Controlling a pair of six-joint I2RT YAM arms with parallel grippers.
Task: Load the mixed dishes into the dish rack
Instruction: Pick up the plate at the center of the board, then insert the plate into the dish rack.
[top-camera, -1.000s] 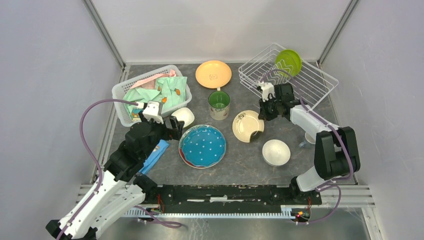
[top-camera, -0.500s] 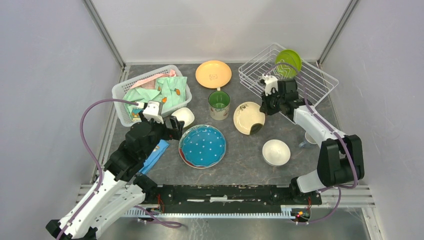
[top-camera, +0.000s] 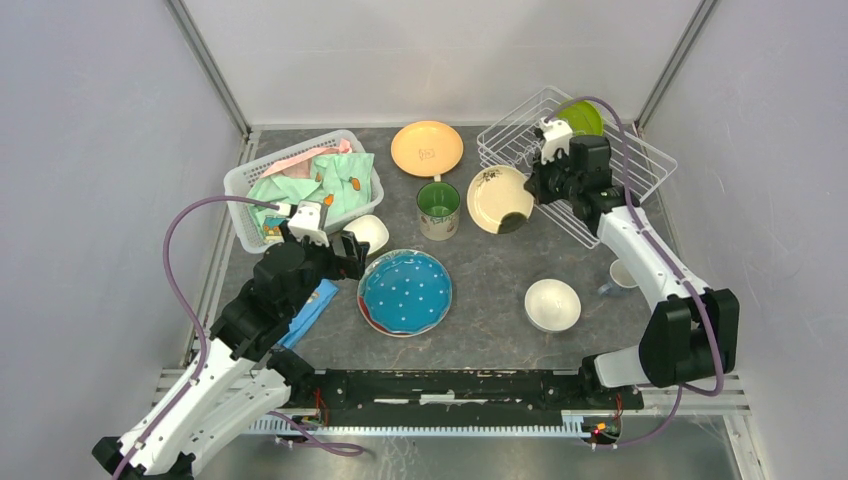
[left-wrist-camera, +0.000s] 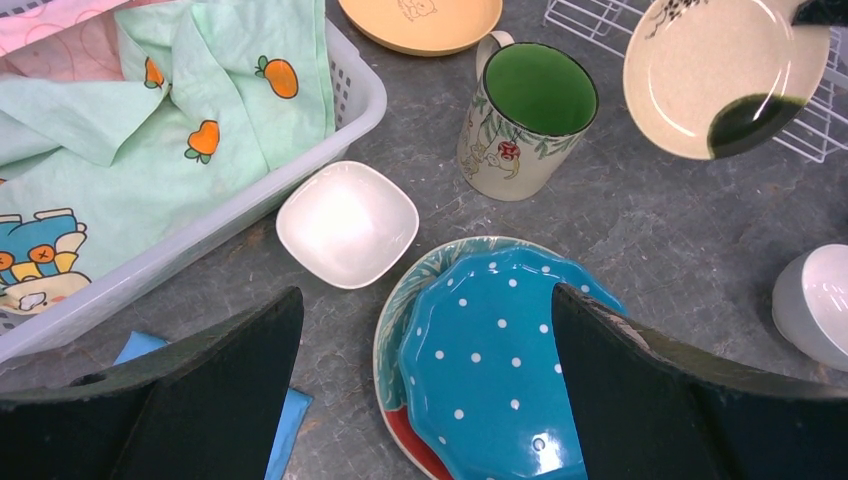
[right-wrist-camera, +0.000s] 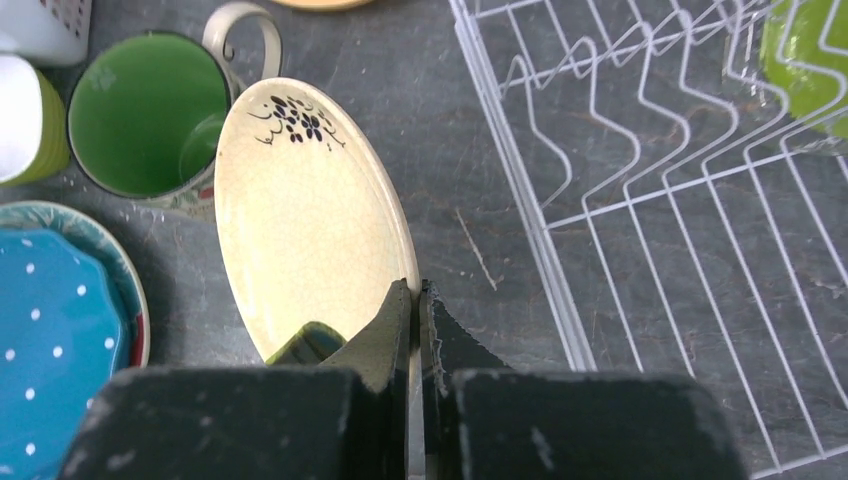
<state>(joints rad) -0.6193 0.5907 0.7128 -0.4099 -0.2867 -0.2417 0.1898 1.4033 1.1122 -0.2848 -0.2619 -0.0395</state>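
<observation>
My right gripper is shut on the rim of the cream plate and holds it tilted above the table, just left of the white wire dish rack. The right wrist view shows the gripper pinching the plate beside the rack. A lime-green plate stands in the rack. My left gripper is open and empty above the blue dotted plate, which lies on a red-edged plate. The orange plate, mug, square white bowl, round white bowl and small cup stand on the table.
A white plastic basket of clothes stands at the back left. A folded blue cloth lies under my left arm. Walls close the table on three sides.
My right gripper has lifted the cream plate off the table and carried it back and up toward the rack's left side. The left arm has not moved.
</observation>
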